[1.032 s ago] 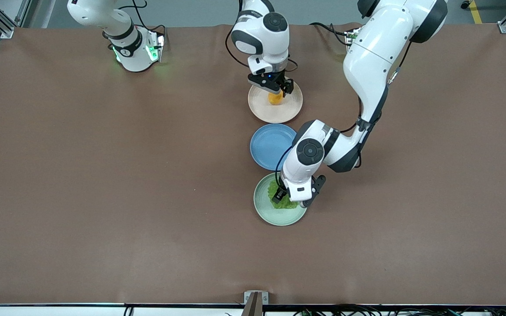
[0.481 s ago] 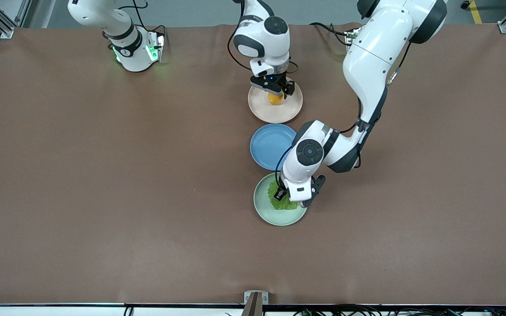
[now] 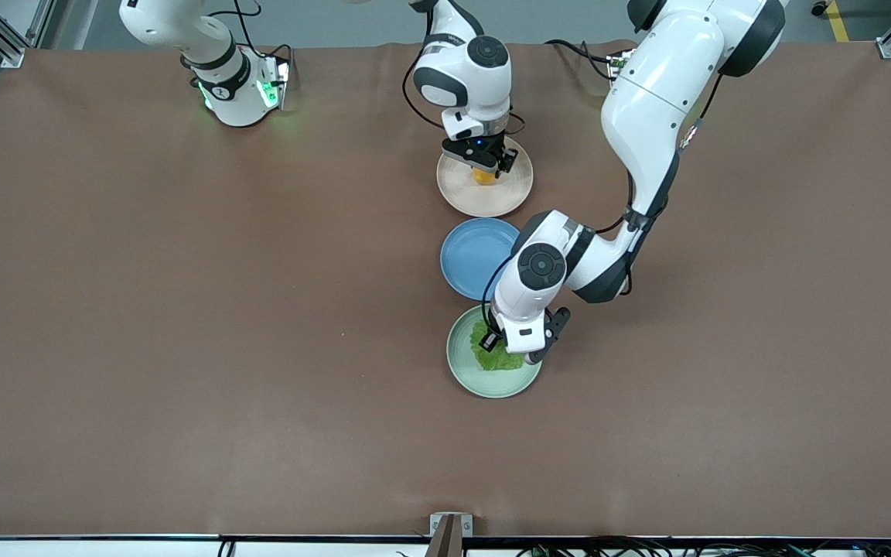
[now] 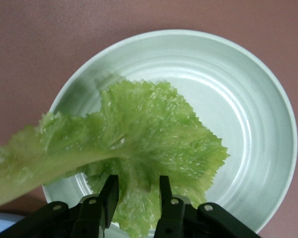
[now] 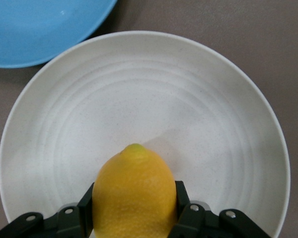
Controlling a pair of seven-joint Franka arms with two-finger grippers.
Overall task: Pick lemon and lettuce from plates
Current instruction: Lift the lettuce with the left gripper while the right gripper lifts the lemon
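Step in hand: I judge the lemon grasp made and the lettuce grasp still closing.
Right hand [image 5: 134, 218]: my fingers are clamped on either side of the lemon [image 5: 134, 193], over the beige-pink plate [image 5: 228, 124].
Lemon position: whether it touches the plate or hangs just clear, I cannot tell.
Left hand [image 4: 136, 198]: my fingers are still apart, closing on the lettuce [image 4: 139, 144], over the mint green plate [image 4: 248, 99].
Lettuce position: one end of the leaf droops past the plate's rim.
Next move: finish closing the left hand on the lettuce, then raise both hands straight up and keep each grip firm; the thin leaf could slip or tear.
Edges: the blue plate [image 3: 478, 255] lies between my two plates, its rim near both.
Open room: the brown surface [image 3: 182, 309] toward the right arm's end is bare.
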